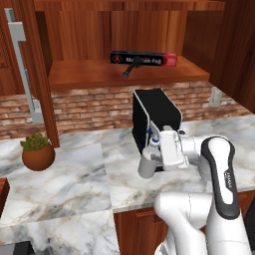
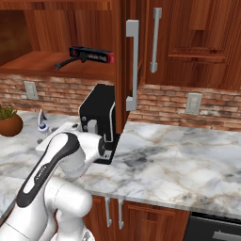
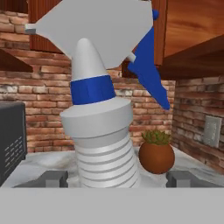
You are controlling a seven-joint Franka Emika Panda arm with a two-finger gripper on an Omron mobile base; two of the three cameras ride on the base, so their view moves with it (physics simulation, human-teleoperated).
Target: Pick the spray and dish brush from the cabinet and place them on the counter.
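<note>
We found the spray (image 1: 148, 162) leaning to one side on the counter (image 1: 74, 174), just in front of the black coffee machine (image 1: 155, 117) and close against the robot's hand. In the hand view the spray (image 3: 103, 131) stood between the two finger tips (image 3: 54, 178), which sat wide apart on either side of its ribbed base; we saw a gap on each side, so the gripper (image 3: 116, 179) was spread around the bottle rather than pinching it. Its white trigger head and blue collar rose toward the top of that view, with a blue lever hanging down on one side. In the right base view we saw the spray (image 2: 43, 123) beyond the arm, on the marble near the wall. The dish brush (image 1: 130, 68) lay on the shelf of the cabinet (image 1: 124, 74), its dark handle angled down toward the shelf's front edge and its upper end touching or overlapping the long black-and-red box (image 1: 144, 59) behind it. We saw the same pair in the right base view, the dish brush (image 2: 66, 63) slanting out from the box (image 2: 92, 54). A small potted plant (image 1: 37, 152) in a round brown pot sat on the counter to the left, well apart from the spray, below the open cabinet door (image 1: 25, 69) with its grey bar handle (image 1: 22, 64).
</note>
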